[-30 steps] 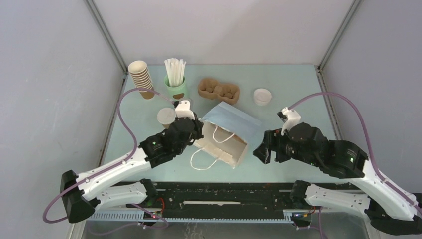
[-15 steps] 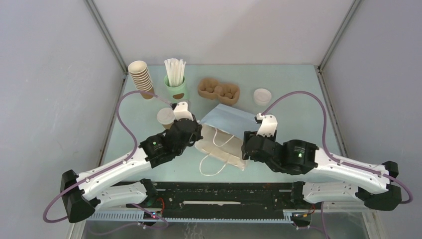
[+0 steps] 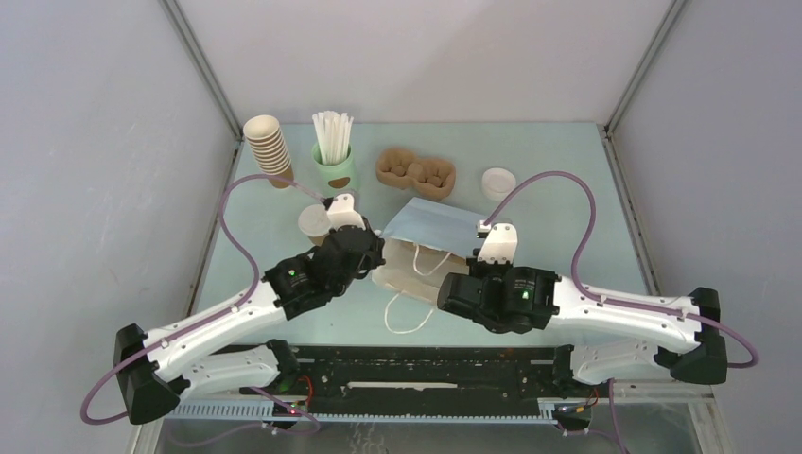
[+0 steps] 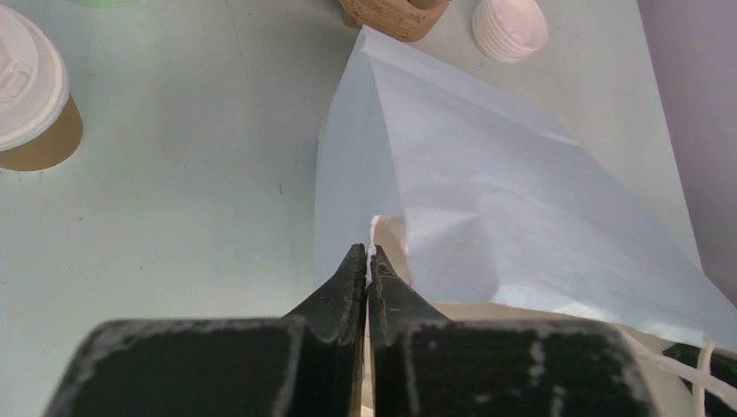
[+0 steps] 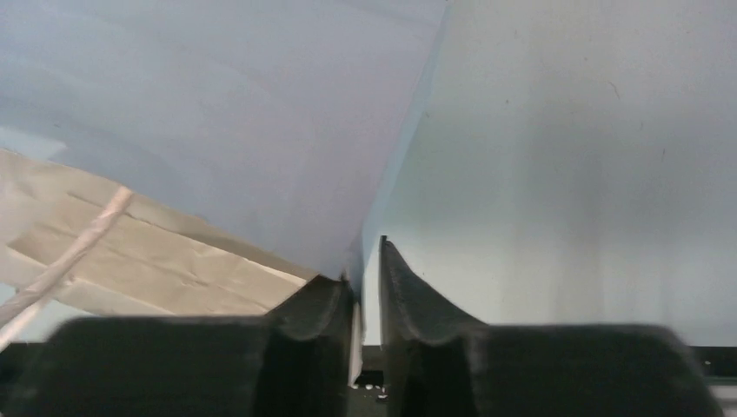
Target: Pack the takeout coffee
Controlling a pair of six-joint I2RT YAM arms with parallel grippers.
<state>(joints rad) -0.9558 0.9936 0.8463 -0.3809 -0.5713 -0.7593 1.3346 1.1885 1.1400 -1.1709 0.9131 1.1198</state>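
Two grippers, both at the bag mouth nearest me.
Right gripper (image 5: 366, 261): a second ago it hung off to the right; it has since swung in and now pinches the right rim of the bag (image 3: 437, 234).
Left gripper (image 4: 368, 253): unmoved, clamped on the left rim.
Coffee (image 3: 315, 222): lidded, upright, just left of the bag, outside it, unheld.
Carrier (image 3: 416, 173): far, behind the bag.
I judge the mouth ready to spread, though neither gripper is free for the coffee.
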